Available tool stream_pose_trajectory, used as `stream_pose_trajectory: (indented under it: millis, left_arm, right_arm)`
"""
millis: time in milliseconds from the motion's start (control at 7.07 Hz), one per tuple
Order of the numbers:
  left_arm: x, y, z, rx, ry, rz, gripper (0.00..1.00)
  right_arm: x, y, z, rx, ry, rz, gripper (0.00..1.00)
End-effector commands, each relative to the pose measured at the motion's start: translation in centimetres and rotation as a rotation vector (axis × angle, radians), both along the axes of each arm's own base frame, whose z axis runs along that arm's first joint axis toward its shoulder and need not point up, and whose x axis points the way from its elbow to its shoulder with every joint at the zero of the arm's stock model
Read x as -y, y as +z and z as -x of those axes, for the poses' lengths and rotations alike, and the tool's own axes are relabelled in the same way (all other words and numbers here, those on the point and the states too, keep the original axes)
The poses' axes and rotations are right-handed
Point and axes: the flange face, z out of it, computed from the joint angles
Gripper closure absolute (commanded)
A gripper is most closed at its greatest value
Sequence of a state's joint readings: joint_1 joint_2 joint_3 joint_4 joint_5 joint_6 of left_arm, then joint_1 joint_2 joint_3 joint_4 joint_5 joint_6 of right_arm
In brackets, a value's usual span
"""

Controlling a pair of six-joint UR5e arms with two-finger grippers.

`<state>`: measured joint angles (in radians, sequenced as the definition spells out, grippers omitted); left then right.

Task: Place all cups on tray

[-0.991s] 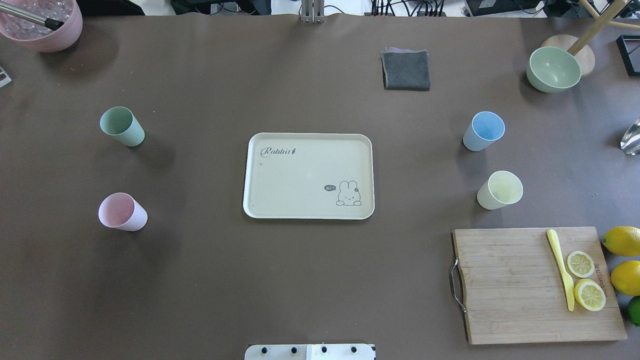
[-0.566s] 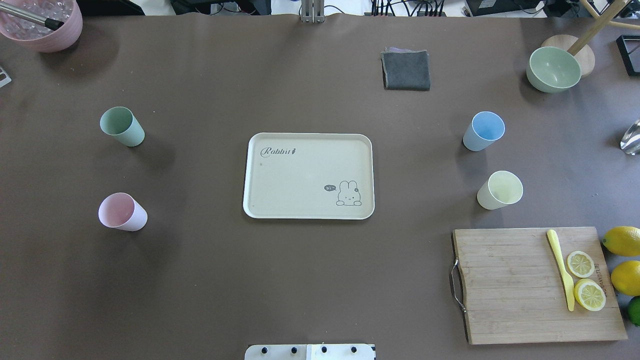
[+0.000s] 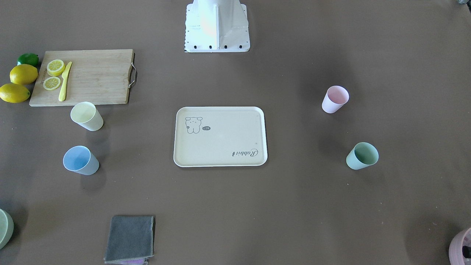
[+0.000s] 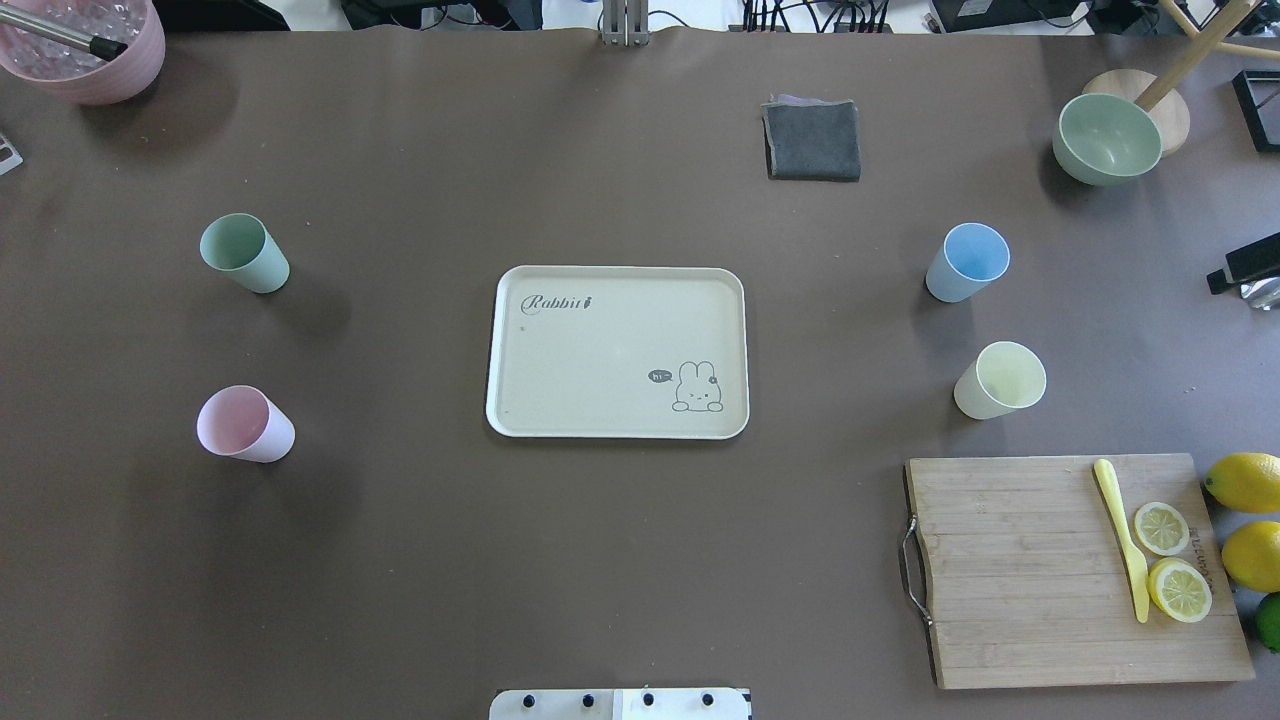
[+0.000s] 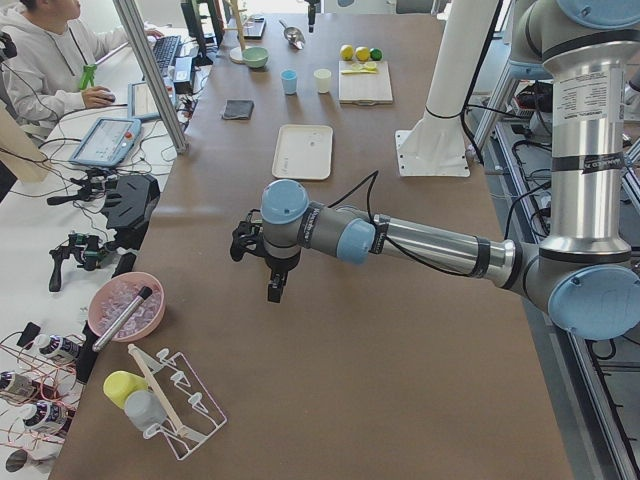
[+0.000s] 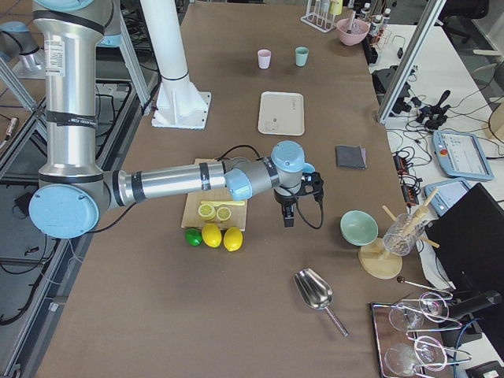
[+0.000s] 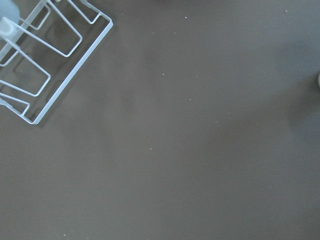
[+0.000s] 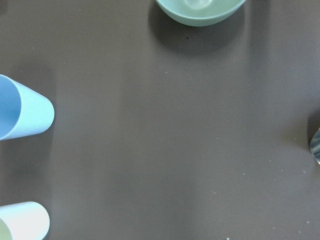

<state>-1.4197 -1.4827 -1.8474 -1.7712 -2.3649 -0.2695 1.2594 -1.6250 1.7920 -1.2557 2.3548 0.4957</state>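
Note:
The cream tray (image 4: 560,400) lies mid-table with nothing on it. Four cups stand upright on the table around it: mint green (image 4: 243,253) and pink (image 4: 244,424) to its left, light blue (image 4: 967,262) and pale yellow (image 4: 999,380) to its right. A black part of my right gripper (image 4: 1245,268) shows at the overhead view's right edge, right of the blue cup; I cannot tell if it is open. Its wrist view shows the blue cup (image 8: 22,112) and yellow cup (image 8: 22,222) at the left. My left gripper (image 5: 272,275) hangs over bare table far from the cups; I cannot tell its state.
A wooden cutting board (image 4: 1050,600) with lemon slices and a yellow knife lies at the front right, with lemons (image 4: 1245,482) beside it. A grey cloth (image 4: 812,140), a green bowl (image 4: 1106,138) and a pink bowl (image 4: 85,45) stand along the far side. A wire rack (image 7: 40,60) lies off to the side of the left gripper.
A black part of my right gripper has come into the overhead view at the right edge. The cups and the tray have not moved.

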Motion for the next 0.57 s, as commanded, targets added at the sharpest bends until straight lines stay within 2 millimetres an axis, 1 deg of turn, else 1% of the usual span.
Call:
stream_pose_trajectory:
  millis: [0,142,283,425]
  left_arm:
    - [0.1,-1.5,-5.3,-0.026,-0.067,0.052,0.02]
    - [-0.2,-2.0,-8.0,-0.047,-0.062,0.078,0.02]
    - [-0.9,-3.8,-11.1,-0.066,-0.066,0.096,0.03]
    - [-2.1,-5.7,-14.7,-0.057,-0.067,0.106,0.03]
  right_arm:
    - [-1.5,-3.2,5.7,0.039,-0.001,0.048,0.02]
    - [-2.2,-4.5,8.0,0.032,-0.002,0.058,0.03]
    - [-2.7,-4.6,9.9,0.010,-0.017,0.049,0.05]
    - [-2.9,-5.0,11.3,0.013,-0.041,0.042,0.06]
